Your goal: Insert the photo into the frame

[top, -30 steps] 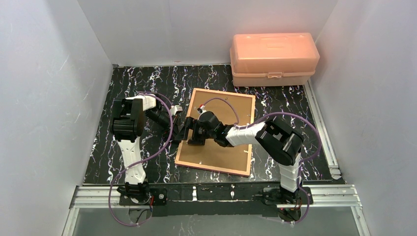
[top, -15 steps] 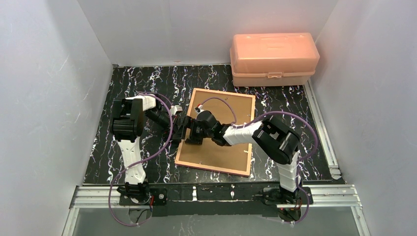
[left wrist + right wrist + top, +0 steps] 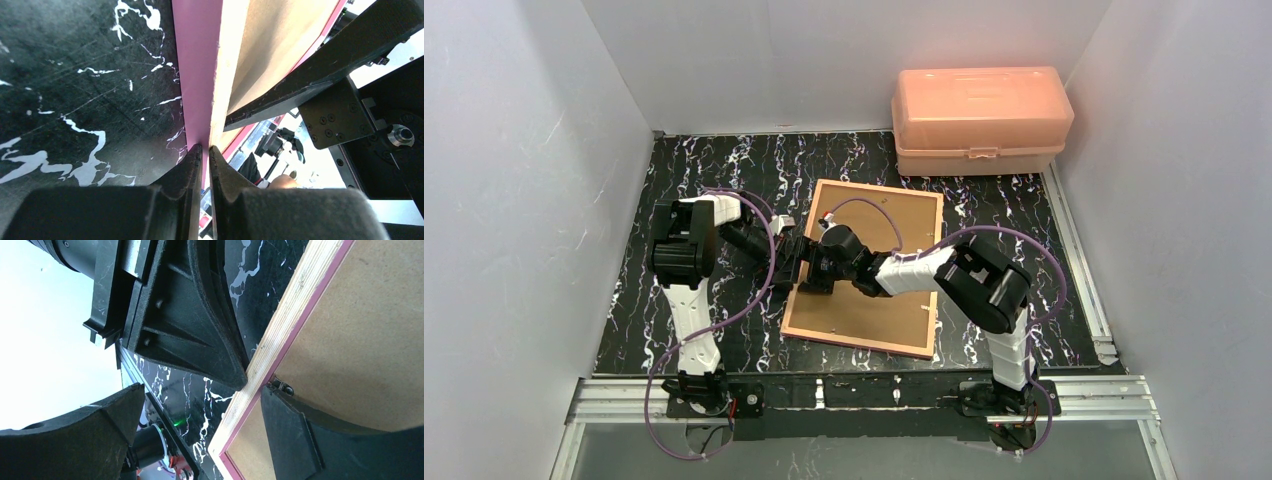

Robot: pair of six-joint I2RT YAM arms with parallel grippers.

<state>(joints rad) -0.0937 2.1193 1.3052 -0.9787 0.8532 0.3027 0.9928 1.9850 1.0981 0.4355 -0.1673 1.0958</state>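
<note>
The left arm point(image 3: 686, 262) bends at the elbow and reaches in toward the middle. The left pincer point(image 3: 204, 150) is low down and closed almost tight against the thin edge of the frame point(image 3: 197, 75). The right arm point(image 3: 984, 285) folds across to the left. The right pincer point(image 3: 200, 432) is spread wide, right next to the left one.

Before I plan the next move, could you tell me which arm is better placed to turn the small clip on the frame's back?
Right. The right gripper is open, with one finger beside the clip on the backing board; the left gripper is shut against the edge of the frame, and empty.
</note>
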